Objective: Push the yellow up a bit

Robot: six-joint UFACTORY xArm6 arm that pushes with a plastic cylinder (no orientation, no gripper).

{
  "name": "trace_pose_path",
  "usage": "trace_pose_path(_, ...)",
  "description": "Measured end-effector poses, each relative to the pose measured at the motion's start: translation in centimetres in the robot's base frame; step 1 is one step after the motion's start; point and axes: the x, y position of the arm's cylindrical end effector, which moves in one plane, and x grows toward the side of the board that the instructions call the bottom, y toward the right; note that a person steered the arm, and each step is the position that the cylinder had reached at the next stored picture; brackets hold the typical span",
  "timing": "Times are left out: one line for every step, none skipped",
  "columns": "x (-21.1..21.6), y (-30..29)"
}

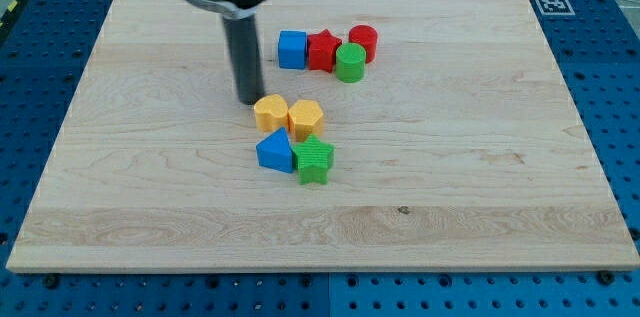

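Board pale wood. Blocks: two yellow, two blue, two red, two green. Rod dark.

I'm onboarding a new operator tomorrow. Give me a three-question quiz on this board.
1. True or false: my tip touches the green star.
2. Which block sits just left of the red star? A) blue cube B) green cylinder C) red cylinder
3. Fill in: the two yellow blocks lie ___ the blue triangular block.

Key: 1 false; 2 A; 3 above
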Motion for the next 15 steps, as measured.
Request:
trace_pose_path(2.8,-2.4)
trace_pose_path(6.6,-2.3)
trace_pose_path(7.4,-0.4)
trace_pose_path(5.1,0.7)
trace_pose_path(2.7,2.1)
trace_pose_path(1.8,4.7)
trace_pose_path(1.8,4.0)
trace_pose_path(3.4,2.7)
trace_pose_path(4.4,3.0)
trace_pose_path(4.3,4.1)
trace_pose_path(3.8,5.3)
trace_pose_path(3.1,6.5)
trace_pose_path(3.0,7.1)
trace_pose_path(2.6,7.5)
trace_pose_path(1.1,8.0)
